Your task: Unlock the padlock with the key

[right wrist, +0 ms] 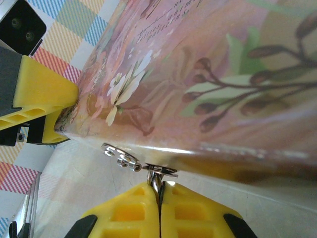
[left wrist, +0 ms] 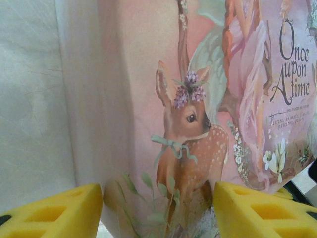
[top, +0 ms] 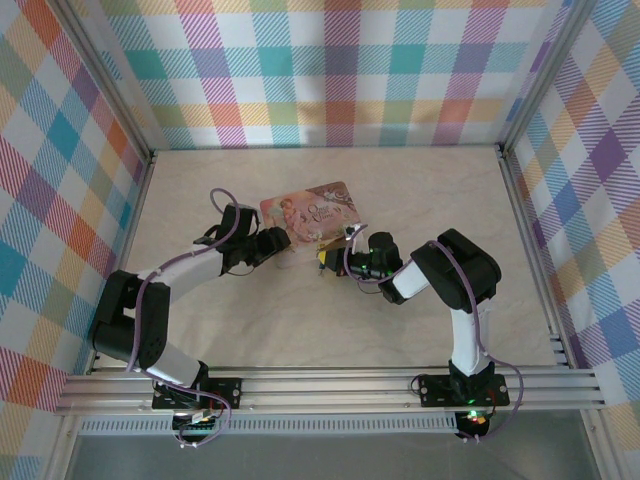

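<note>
Nearest, the right gripper (right wrist: 158,194) is seen with its 2 yellow fingers pressed together on a thin dark metal key (right wrist: 156,182), which is held upright just under the rim of the pink illustrated rectangular tin (right wrist: 198,74). Just beside the key's tip, small silvery metal rings (right wrist: 120,157) are hung at that rim. The small blue padlock cannot be made out there (probably tucked behind the key's top). Farther off, the tin's corner is bracketed by the left gripper (left wrist: 158,210), both pads apparently touching it. The tin is best steadied while the key is aligned squarely and seated fully before any turn.
</note>
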